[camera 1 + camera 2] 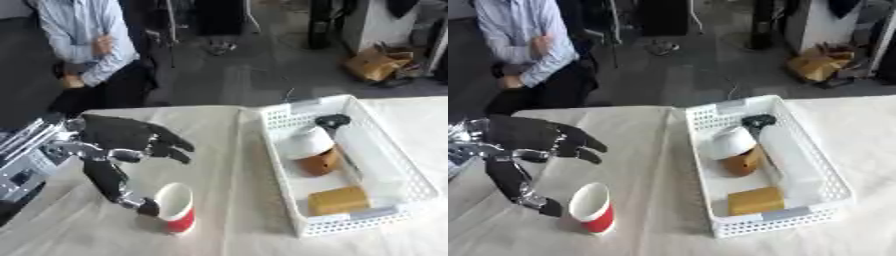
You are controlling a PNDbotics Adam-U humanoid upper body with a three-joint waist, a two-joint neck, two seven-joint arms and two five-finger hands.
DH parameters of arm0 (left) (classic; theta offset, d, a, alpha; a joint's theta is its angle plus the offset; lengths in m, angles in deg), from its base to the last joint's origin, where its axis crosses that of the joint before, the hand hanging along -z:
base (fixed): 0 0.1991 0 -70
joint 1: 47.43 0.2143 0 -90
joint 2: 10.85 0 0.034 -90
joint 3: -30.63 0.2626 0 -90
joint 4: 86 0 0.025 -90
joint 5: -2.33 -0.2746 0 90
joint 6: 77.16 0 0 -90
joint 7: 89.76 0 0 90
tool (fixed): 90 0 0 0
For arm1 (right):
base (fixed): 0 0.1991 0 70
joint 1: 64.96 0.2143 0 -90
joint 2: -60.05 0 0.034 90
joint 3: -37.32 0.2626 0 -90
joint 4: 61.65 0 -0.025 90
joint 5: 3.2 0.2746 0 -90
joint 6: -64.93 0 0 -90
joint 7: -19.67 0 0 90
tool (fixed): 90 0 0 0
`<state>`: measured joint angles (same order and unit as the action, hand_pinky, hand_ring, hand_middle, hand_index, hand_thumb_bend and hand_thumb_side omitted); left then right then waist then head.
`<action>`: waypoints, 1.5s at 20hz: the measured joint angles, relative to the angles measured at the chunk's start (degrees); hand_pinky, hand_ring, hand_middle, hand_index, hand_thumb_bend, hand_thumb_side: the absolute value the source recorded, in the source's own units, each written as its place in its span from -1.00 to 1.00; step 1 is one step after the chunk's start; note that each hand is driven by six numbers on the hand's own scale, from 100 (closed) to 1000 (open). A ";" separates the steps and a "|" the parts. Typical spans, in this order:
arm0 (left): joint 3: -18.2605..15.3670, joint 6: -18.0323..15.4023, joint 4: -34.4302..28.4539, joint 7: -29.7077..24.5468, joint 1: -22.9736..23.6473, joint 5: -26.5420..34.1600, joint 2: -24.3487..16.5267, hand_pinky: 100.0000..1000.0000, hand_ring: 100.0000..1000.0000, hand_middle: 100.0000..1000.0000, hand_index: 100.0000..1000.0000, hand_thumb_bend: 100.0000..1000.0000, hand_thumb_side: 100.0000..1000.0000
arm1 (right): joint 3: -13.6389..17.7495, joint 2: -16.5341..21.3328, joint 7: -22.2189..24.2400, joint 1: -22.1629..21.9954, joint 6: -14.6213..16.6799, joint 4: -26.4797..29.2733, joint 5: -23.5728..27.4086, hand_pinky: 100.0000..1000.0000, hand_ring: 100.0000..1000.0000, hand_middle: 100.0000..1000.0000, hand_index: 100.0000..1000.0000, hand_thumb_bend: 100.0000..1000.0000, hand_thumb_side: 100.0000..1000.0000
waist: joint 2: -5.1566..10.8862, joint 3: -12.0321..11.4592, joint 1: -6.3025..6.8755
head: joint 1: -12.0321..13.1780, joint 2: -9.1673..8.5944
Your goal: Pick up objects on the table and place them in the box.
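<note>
Red paper cup (178, 208) w/ white inside stands upright on the tablecloth (219, 150), near the front edge, left of centre, mouth up and tilted a bit toward the camera. Left hand (122, 137) is over and just left of it: thumb (109, 182) reaches down w/ its tip touching or nearly touching the cup's left rim, can't tell which; fingers (171, 145) are spread and bent, hanging above the cup, not around it. So hand is open, holding nothing. Left arm's silver parts show at the left edge.

White perforated box (385, 165) lies to the right of the cup, apart from it, long side running front to back. In it: a tan block (338, 200) at the near end; a brown object w/ a white cap-like top (312, 150) in the middle; a small dark thing (332, 120) at the far end; a long white shape (785, 155) along the right side, can't make out what.

Right hand doesn't show in either view.

Table is covered in off-white cloth, creased between cup and box.
</note>
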<state>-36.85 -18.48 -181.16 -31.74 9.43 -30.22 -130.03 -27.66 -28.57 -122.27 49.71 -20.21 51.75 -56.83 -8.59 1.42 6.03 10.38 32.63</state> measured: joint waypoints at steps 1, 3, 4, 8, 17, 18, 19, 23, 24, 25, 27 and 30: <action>0.23 -0.48 0.38 0.48 -0.01 -0.29 0.18 1.00 1.00 1.00 1.00 0.18 0.98 | 0.00 -0.01 0.00 0.00 0.00 0.00 0.04 0.34 0.56 0.35 0.24 -1.00 0.97 | -0.10 0.06 -0.01 | 0.06 -0.01; 0.71 -1.20 1.15 1.20 -0.03 -0.24 0.76 1.00 1.00 1.00 1.00 0.12 0.98 | 0.00 -0.05 0.00 0.01 0.01 0.00 0.19 0.34 0.56 0.35 0.23 -1.00 0.96 | -0.32 0.15 -0.02 | 0.11 -0.01; 0.96 -1.44 1.52 1.44 -0.06 -0.03 1.08 1.00 1.00 1.00 1.00 0.07 0.97 | 0.00 -0.06 0.00 0.01 0.01 0.00 0.25 0.34 0.56 0.35 0.23 -1.00 0.96 | -0.33 0.16 -0.02 | 0.12 -0.02; 1.77 -1.70 2.73 1.70 -0.46 1.81 1.74 1.00 1.00 1.00 1.00 0.01 1.00 | 0.01 -0.15 0.01 0.01 0.04 0.00 0.30 0.34 0.56 0.33 0.22 -1.00 0.95 | -0.39 0.23 -0.02 | 0.15 -0.02; 2.32 0.83 4.93 -0.83 -0.61 4.97 2.66 1.00 1.00 1.00 1.00 0.02 1.00 | 0.05 -0.37 0.02 0.01 0.07 0.00 0.57 0.33 0.56 0.32 0.21 -1.00 0.94 | -0.48 0.20 -0.02 | 0.38 -0.03; 2.33 1.30 5.26 -1.30 -0.61 5.26 2.74 1.00 1.00 1.00 1.00 0.05 1.00 | 0.07 -0.40 0.02 0.01 0.07 0.00 0.60 0.33 0.56 0.32 0.21 -1.00 0.94 | -0.48 0.20 -0.02 | 0.40 -0.04; 2.35 1.70 5.60 -1.70 -0.61 5.38 2.90 1.00 1.00 1.00 1.00 0.06 1.00 | 0.08 -0.44 0.02 0.01 0.07 0.00 0.61 0.33 0.56 0.32 0.21 -1.00 0.94 | -0.49 0.20 -0.02 | 0.43 -0.04; 3.23 2.49 7.27 -2.49 -0.58 5.30 3.39 1.00 1.00 1.00 1.00 0.08 1.00 | 0.24 -0.47 0.02 0.01 0.08 0.00 0.82 0.33 0.55 0.32 0.21 -1.00 0.93 | -0.71 0.28 -0.03 | 0.65 -0.05; 3.50 2.55 7.74 -2.55 -0.57 5.26 3.61 1.00 1.00 1.00 1.00 0.09 1.00 | 0.33 -0.47 0.02 0.01 0.08 0.00 0.86 0.33 0.55 0.31 0.20 -1.00 0.94 | -0.71 0.32 -0.04 | 0.66 -0.05; 3.76 2.57 8.18 -2.57 -0.57 5.22 3.69 1.00 1.00 1.00 1.00 0.09 1.00 | 0.37 -0.47 0.02 0.01 0.08 0.00 0.92 0.33 0.55 0.31 0.20 -1.00 0.94 | -0.73 0.35 -0.06 | 0.69 -0.05; 4.08 2.57 8.92 -2.57 -0.57 5.03 4.02 1.00 1.00 1.00 1.00 0.11 1.00 | 0.38 -0.47 0.02 0.02 0.09 0.00 1.04 0.33 0.55 0.31 0.20 -1.00 0.94 | -0.77 0.35 -0.08 | 0.78 -0.05; 4.11 2.57 9.63 -2.57 -0.59 4.52 4.58 1.00 1.00 1.00 1.00 0.11 1.00 | 0.38 -0.49 0.01 0.02 0.10 0.00 1.11 0.33 0.55 0.30 0.20 -1.00 0.93 | -0.85 0.31 -0.09 | 0.89 -0.06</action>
<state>-32.74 -15.90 -171.53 -34.31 8.84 -25.70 -125.45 -27.28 -29.06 -122.26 49.73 -20.11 51.75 -55.72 -9.44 1.72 5.94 11.27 32.57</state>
